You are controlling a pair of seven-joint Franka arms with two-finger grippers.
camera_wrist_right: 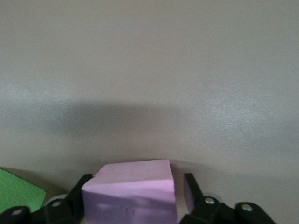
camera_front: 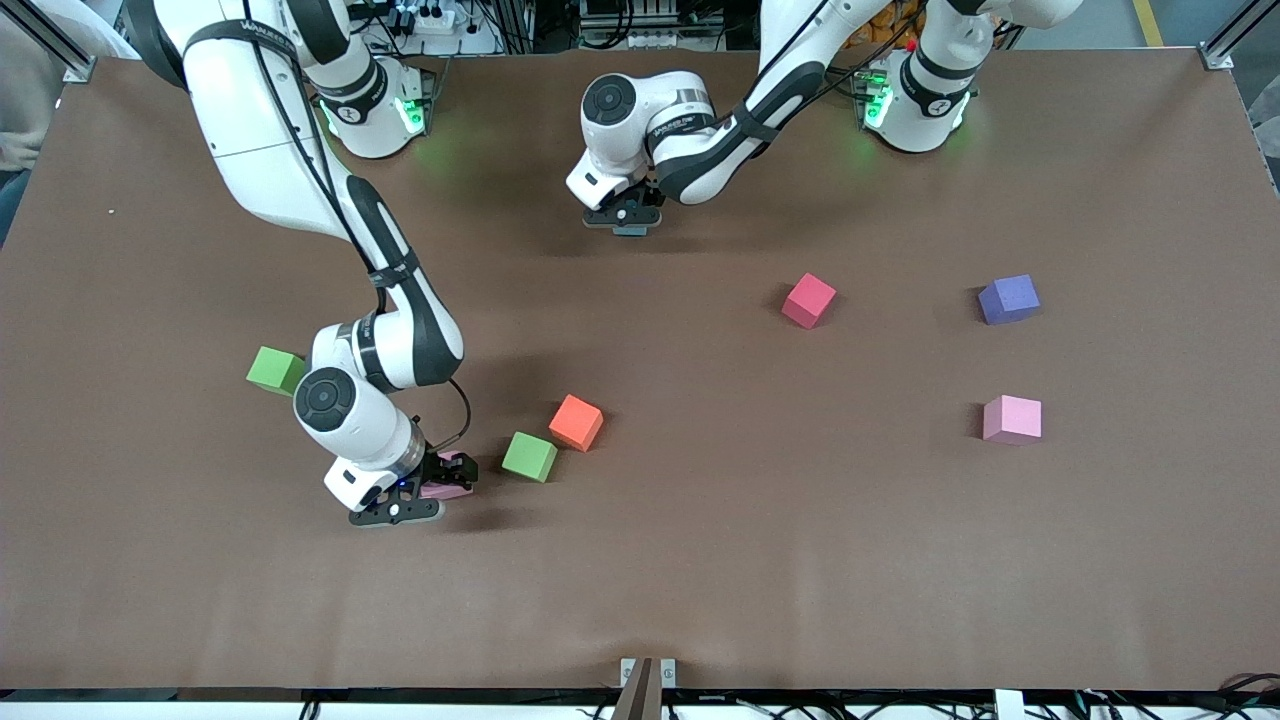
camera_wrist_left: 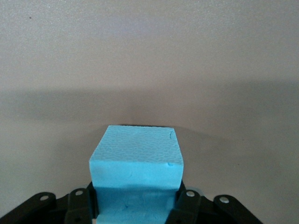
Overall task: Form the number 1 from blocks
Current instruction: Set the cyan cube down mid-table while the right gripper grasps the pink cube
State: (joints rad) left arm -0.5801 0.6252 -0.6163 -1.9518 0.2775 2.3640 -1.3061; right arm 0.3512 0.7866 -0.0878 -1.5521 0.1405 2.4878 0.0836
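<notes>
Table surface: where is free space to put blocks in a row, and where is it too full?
The bare table is free nearer the front camera than the orange block, and between the crimson block and the orange one. It is crowded around the right hand, beside the green block.

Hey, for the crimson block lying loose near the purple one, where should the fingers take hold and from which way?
Judging by its pose, come straight down onto the crimson block from above and close on two opposite flat side faces. It sits turned relative to the table edges, so rotate the fingers to match. Nothing crowds it.
</notes>
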